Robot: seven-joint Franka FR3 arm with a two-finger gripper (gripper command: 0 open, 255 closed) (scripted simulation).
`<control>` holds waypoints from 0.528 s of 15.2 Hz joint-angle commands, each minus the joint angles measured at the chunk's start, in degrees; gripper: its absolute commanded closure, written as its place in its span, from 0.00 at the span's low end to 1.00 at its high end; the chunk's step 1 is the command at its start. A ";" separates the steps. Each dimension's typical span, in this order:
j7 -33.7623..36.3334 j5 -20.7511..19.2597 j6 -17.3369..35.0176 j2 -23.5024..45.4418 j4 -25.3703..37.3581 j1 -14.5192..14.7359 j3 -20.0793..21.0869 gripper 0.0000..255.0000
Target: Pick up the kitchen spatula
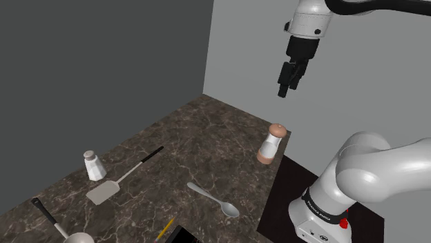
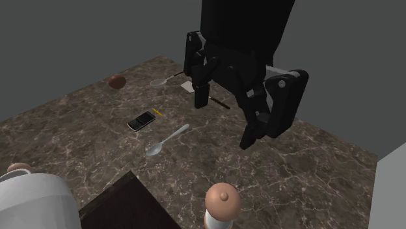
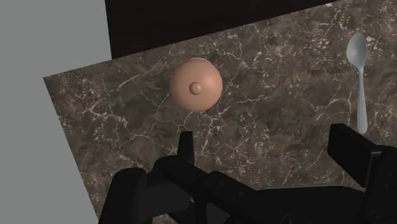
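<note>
Possible trouble, read across the shoulder view from left to right. At the lower left edge a ladle (image 1: 50, 217) lies on the dark marbled counter (image 1: 207, 131). Its long handle resembles the target's, so a descent aimed too far left could close on the wrong utensil. Just right of it a salt shaker (image 1: 93, 166) stands near the kitchen spatula (image 1: 119, 181), close to its blade. It would probably tip if the arm swept in low from that side.

The spatula itself lies flat in the lower left of the frame, and its handle is thin. Fingers set along it rather than across it would likely slip off or pin it to the counter. At lower centre a spoon (image 1: 214, 200) lies near the likely path. Right of centre a pepper mill (image 1: 271, 143) stands upright almost beneath the hand, and a slanting drop could knock it over. At the upper right the gripper (image 1: 289, 76) hangs high above the counter, well apart from the spatula, its fingers spread wide with nothing between them.

The spatula's long axis runs diagonally. Its pale blade lies toward the lower left, and the dark handle end points to the upper right, toward the frame's centre.
</note>
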 commanded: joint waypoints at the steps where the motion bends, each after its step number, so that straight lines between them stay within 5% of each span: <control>1: 0.00 0.00 0.00 0.00 0.00 0.00 0.00 0.00; 8: -10.67 -1.25 11.56 13.48 2.29 4.73 -1.19 0.00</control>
